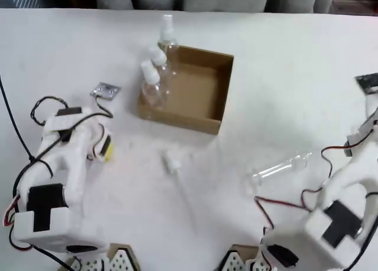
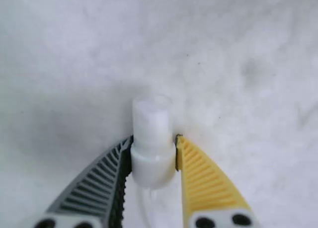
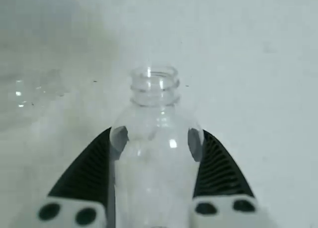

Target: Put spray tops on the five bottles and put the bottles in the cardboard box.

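Your left gripper (image 2: pixel 154 138) was clamped on a spray top (image 2: pixel 150 119), its tube running out of view, and your right gripper (image 3: pixel 158 134) pinched an uncapped bottle (image 3: pixel 155 91) whose base was hidden. Three capped bottles (image 1: pixel 155 76) stood at the wall of the cardboard box (image 1: pixel 183 120) nearer the left arm (image 1: pixel 65 159); inside or outside it, you could not tell.

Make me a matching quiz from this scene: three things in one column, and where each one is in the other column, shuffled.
Things:
A. white spray top
B. clear uncapped plastic bottle
C. brown cardboard box

Places:
1. standing open-topped in the middle of the table
2. gripped by the right gripper
3. gripped by the left gripper

Pairs: A-3, B-2, C-1
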